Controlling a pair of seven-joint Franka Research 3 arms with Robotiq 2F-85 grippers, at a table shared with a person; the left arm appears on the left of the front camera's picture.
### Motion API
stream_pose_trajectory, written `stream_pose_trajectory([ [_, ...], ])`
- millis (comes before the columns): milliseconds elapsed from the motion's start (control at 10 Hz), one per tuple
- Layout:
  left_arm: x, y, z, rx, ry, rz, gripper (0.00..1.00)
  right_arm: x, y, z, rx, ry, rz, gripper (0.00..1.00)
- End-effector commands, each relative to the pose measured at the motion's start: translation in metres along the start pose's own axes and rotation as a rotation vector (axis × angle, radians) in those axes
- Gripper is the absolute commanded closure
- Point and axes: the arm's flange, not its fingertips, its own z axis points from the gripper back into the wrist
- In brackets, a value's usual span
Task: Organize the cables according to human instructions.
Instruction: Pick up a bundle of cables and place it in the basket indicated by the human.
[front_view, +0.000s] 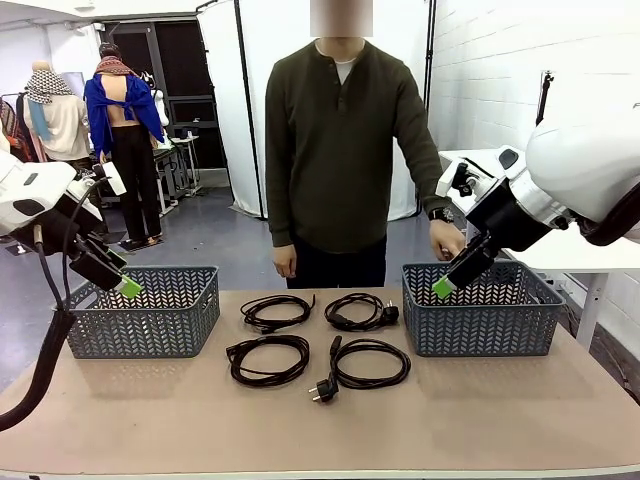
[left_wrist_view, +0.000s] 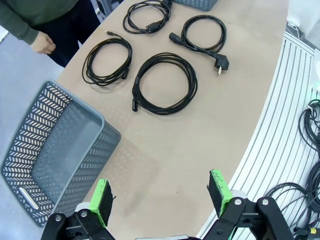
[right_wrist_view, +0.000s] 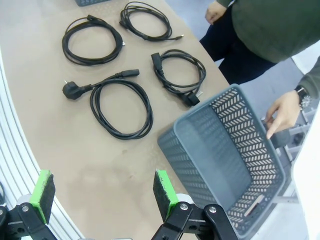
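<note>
Spread wide, the left fingers (left_wrist_view: 102, 200) and right fingers (right_wrist_view: 164, 186) are hovering by grey lattice plastic baskets (front_view: 140, 330), four black looped cables (left_wrist_view: 221, 62) lying midway between.

- Front view: level, looking across the desk (front_view: 320, 430) at the person (front_view: 340, 150) on the far side, moderately near.
- Left wrist view: high, tilted down past the left end effector (left_wrist_view: 160, 195) at the frame's bottom.
- Right wrist view: likewise, over the right end effector (right_wrist_view: 103, 192).
- All three share the cables (front_view: 385, 316) mid-desk.
</note>
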Motion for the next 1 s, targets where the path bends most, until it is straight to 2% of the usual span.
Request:
stream_pose_trajectory([
  [0,-0.002,0.001,-0.004,0.001,-0.021,-0.004,0.00,0.005,0.000,0.000,0.014,0.020,-0.036,0.00],
  [300,-0.002,0.001,-0.004,0.001,-0.021,-0.004,0.00,0.045,0.019,-0.014,0.025,0.120,-0.127,0.00],
  [600,-0.002,0.001,-0.004,0.001,-0.021,-0.004,0.00,0.081,0.033,-0.047,0.022,0.165,-0.233,0.00],
  [900,-0.002,0.001,-0.004,0.001,-0.021,-0.004,0.00,0.109,0.031,-0.087,-0.062,0.227,-0.300,0.00],
])
